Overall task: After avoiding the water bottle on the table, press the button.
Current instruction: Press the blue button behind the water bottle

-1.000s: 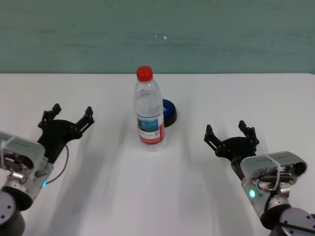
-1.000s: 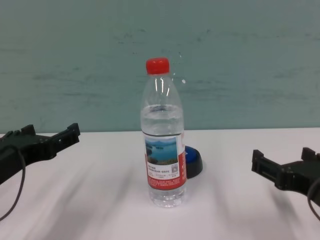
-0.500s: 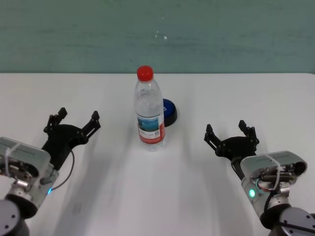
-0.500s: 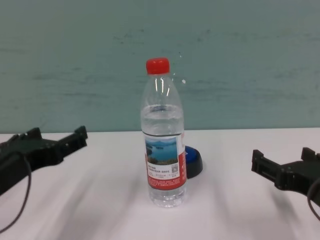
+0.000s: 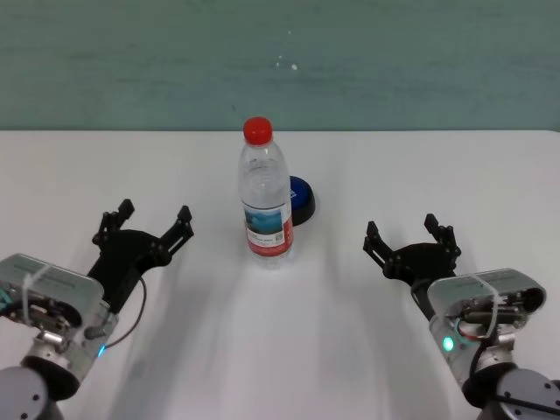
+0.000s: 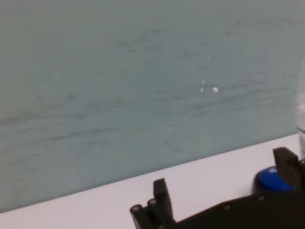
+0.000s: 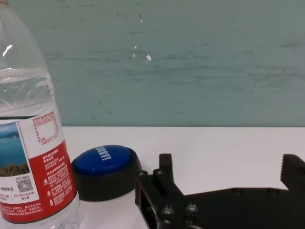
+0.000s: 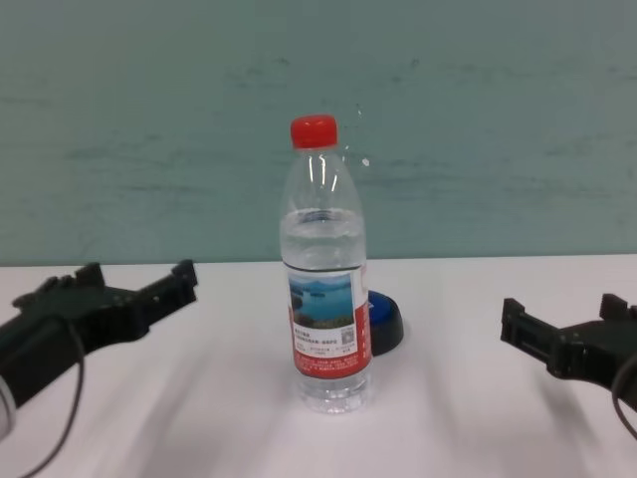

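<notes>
The water bottle stands upright at the middle of the white table, with its red cap on top. The blue button sits just behind it to the right, partly hidden by it. My left gripper is open and empty, left of the bottle and apart from it. My right gripper is open and empty, to the right of the bottle and nearer to me than the button. The right wrist view shows the bottle and the button side by side. The left wrist view shows the button past one finger.
A teal wall rises behind the table's far edge. In the chest view the bottle stands between my two grippers, the left and the right.
My left gripper has moved to the right, closer to the bottle. The right gripper, the bottle and the button have not moved.
</notes>
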Controlling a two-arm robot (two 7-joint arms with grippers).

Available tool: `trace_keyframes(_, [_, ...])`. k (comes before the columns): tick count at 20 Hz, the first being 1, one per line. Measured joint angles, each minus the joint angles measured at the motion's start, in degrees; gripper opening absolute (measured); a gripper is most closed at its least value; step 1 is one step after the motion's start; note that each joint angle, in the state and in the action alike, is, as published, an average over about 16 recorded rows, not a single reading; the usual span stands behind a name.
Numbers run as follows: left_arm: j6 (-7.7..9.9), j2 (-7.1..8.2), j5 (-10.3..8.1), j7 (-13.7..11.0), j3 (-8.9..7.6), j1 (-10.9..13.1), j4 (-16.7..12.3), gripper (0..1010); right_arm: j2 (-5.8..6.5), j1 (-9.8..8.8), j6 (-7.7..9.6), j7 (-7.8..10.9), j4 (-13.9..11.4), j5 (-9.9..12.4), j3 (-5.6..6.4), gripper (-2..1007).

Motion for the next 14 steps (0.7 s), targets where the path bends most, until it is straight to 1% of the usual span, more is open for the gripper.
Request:
trace_keyframes(8, [0.09, -0.36, -0.16, -0.8, 1.56, 0.5, -0.2, 1010, 0.0, 0.0, 0.0, 0.0, 0.0, 0.0, 0.0, 1004])
trace_keyframes(14, [0.19, -0.35, -0.28, -1.2, 2.18, 0.6, 0.0, 1010, 0.0, 0.0, 0.0, 0.0, 0.0, 0.0, 0.0, 1004])
